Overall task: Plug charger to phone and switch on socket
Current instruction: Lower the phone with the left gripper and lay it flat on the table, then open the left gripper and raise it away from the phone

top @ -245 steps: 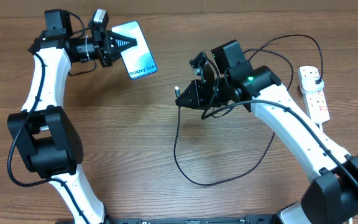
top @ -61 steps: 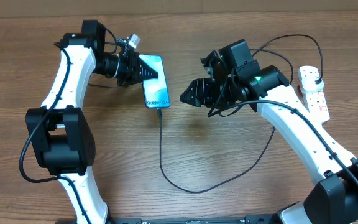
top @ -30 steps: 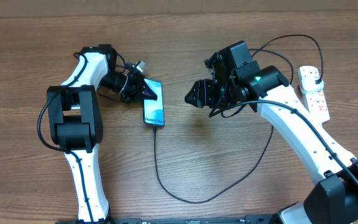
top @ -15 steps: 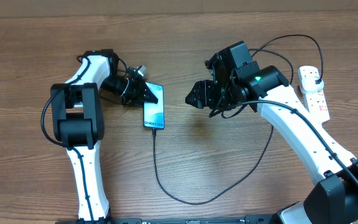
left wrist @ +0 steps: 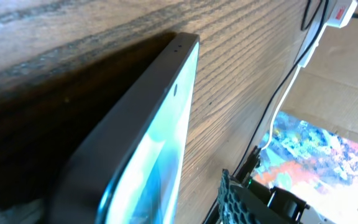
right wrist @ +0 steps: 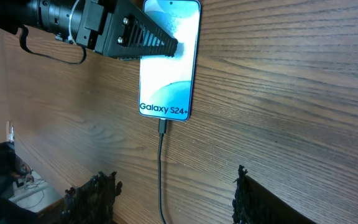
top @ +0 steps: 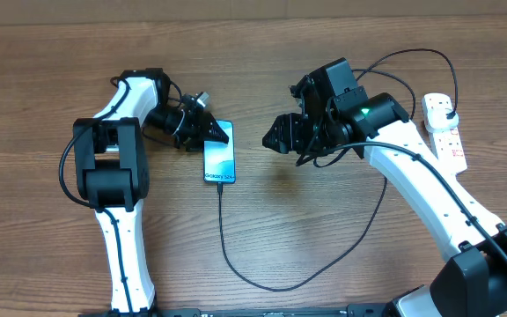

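The phone [top: 219, 155] lies flat on the table with its blue screen up; it also shows in the right wrist view [right wrist: 166, 62]. The charger's connector [top: 222, 182] sits in the phone's bottom end, and its black cable [top: 225, 246] loops across the table toward the socket [top: 444, 132] at the far right. My left gripper [top: 216, 132] is at the phone's top end with its jaws open. In the left wrist view one finger [left wrist: 247, 199] stands clear of the phone's edge [left wrist: 148, 137]. My right gripper [right wrist: 176, 199] hovers open above the table, holding nothing.
The socket's white cord [left wrist: 291, 81] and red switch [left wrist: 339, 11] show far off in the left wrist view. A black plug [top: 447, 106] sits in the socket's upper end. Bare wood lies between the phone and the right arm.
My left gripper's jaws have opened off the phone, which now rests flat on the table, much lower than before. The right arm has moved a little.
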Motion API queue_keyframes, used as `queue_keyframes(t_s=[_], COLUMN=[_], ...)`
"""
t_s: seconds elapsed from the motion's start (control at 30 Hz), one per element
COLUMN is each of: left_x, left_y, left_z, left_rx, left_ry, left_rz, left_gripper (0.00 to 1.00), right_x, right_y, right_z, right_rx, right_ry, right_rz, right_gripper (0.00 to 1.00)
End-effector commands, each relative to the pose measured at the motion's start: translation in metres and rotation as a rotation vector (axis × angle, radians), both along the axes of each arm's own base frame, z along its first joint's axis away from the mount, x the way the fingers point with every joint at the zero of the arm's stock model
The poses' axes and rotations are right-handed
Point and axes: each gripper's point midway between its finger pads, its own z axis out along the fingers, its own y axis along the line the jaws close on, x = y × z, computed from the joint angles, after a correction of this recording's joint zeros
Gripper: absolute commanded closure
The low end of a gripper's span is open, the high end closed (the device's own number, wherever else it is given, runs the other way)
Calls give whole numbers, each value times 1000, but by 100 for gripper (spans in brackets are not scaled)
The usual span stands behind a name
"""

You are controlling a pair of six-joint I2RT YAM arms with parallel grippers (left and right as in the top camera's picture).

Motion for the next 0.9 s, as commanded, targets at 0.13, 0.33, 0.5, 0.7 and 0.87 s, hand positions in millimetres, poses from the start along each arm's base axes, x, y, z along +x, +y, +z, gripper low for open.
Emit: queue_keyframes(t_s=[0.13,0.33,0.5,0.7,0.87], left_x=[-10,-8,-8,-7,-4], left_y=[62,72,73,80,90], left_z=[-64,-69,-70,-73,-77], left_rx=[463,530,536,584,649], left_ry=[66,69,67,66,62], left_rz=[-29,-17,-17,-18,2], left_gripper=[45,41,40,41,39], right_x=[1,1,1,0,-2], right_y=[-1,-1,-1,-1,-3], right_z=[16,16,16,16,14], right_rx=[11,11,10,9,0], right_ry=[-44,-44,-45,-44,-42], right_rz=[-1,0,1,2,18], right_gripper=[37,37,37,37,37])
